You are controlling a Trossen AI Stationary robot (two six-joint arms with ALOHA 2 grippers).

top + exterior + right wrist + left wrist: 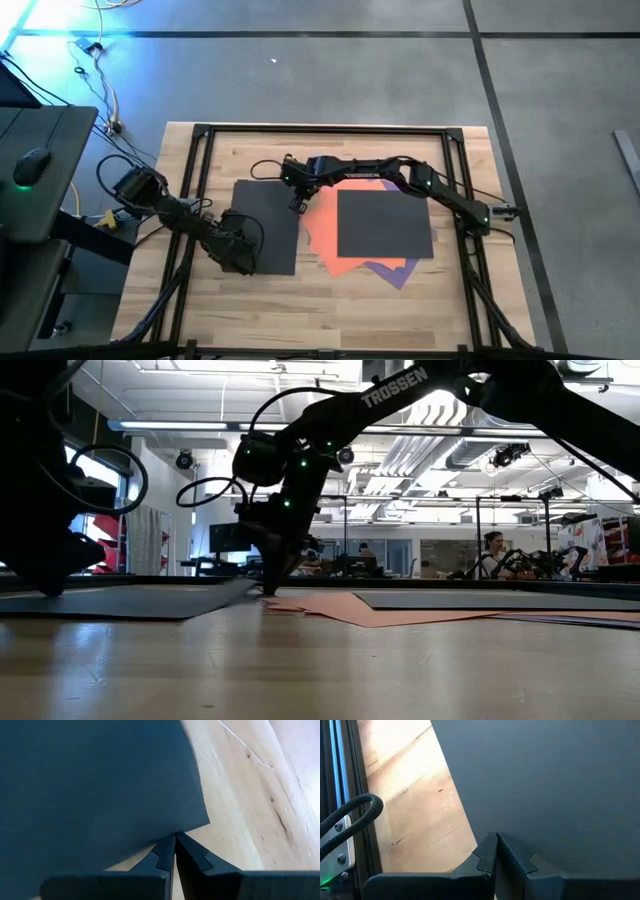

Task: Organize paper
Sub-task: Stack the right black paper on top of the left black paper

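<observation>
A dark grey sheet of paper [268, 225] lies flat on the wooden table, left of the middle. Right of it another dark sheet [385, 222] lies on top of an orange sheet [322, 240] and a purple sheet [395, 272]. My left gripper [242, 258] is shut over the near left part of the dark grey sheet. My right gripper [297, 207] is shut at that sheet's right edge, reaching in from the right. In the low view the right gripper [270, 590] comes down to the table top. My left gripper sets its shut fingertips [496, 840] down on the dark grey sheet close to its left edge [465, 827], slanting down from the table's left. The sheet lies flat under them. My right gripper sets its shut fingertips [175, 840] on the sheet's edge beside a corner [202, 822], pointing steeply down. The paper by that edge [232, 588] stands a little off the table.
A black frame [200, 200] runs round the table's top, with cables by the left arm. Bare wood [330, 310] lies toward the near edge. A desk with a mouse [32, 165] stands left of the table. A person [492, 550] sits in the room beyond.
</observation>
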